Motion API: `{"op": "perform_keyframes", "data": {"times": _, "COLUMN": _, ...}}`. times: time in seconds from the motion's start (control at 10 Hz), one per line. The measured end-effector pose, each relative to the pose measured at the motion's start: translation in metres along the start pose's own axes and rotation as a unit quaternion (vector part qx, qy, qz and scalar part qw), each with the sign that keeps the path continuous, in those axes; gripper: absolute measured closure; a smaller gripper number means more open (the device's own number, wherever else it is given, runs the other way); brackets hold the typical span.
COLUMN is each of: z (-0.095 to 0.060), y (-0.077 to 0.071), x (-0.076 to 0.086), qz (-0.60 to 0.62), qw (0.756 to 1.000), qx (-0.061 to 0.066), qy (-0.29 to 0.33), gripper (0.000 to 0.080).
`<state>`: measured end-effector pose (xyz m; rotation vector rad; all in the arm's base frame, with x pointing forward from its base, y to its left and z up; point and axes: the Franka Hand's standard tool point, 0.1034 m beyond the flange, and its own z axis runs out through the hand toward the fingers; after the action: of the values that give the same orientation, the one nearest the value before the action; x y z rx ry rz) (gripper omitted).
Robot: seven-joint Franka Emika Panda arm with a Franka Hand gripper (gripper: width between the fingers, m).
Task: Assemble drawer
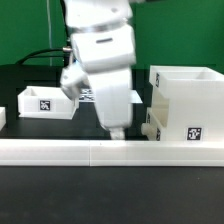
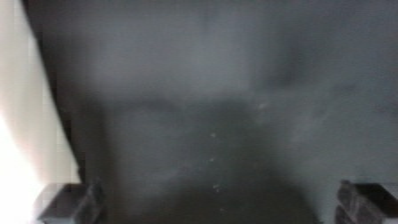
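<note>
The white drawer housing [image 1: 188, 105] stands tall at the exterior view's right, open at the top, with a square tag on its front. A small white tray [image 1: 46, 102] with a tag sits at the exterior view's left. A second tray [image 1: 152, 128] pokes out at the housing's lower side. My gripper [image 1: 116, 130] hangs low between tray and housing, its fingers down near the table just behind the rail. In the wrist view the fingertips [image 2: 68, 203] stand wide apart with only dark table between them. The gripper is open and empty.
A long low white rail [image 1: 100, 152] runs across the front of the table. The marker board [image 1: 88, 95] lies behind the arm, mostly hidden. A white edge [image 2: 22, 110] shows along one side of the wrist view. Another white piece [image 1: 3, 116] sits at the far left edge.
</note>
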<state>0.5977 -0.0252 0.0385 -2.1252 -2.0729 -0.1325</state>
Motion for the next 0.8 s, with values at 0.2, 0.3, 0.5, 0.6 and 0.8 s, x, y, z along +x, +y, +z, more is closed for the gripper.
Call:
{"op": "perform_keyframes", "data": {"times": 0.2, "z": -0.012, "y": -0.019, "x": -0.008, "qz": 0.01, "qw": 1.0, "qx": -0.01, "qy": -0.009, "gripper": 0.015}}
{"op": "perform_keyframes", "data": {"times": 0.3, "z": -0.018, "y": -0.029, "x": -0.011, "qz": 0.018, "qw": 1.0, "qx": -0.017, "qy": -0.014, "gripper": 0.015}}
{"op": "perform_keyframes", "data": {"times": 0.5, "z": -0.025, "y": -0.053, "x": -0.02, "qz": 0.036, "qw": 0.999, "qx": -0.017, "qy": -0.021, "gripper": 0.015}}
{"op": "perform_keyframes", "data": {"times": 0.6, "z": -0.024, "y": -0.059, "x": -0.026, "qz": 0.044, "qw": 0.999, "qx": -0.014, "qy": -0.021, "gripper": 0.015}}
{"op": "perform_keyframes", "data": {"times": 0.8, "z": -0.022, "y": -0.058, "x": -0.025, "qz": 0.054, "qw": 0.998, "qx": -0.014, "qy": -0.021, "gripper": 0.015}}
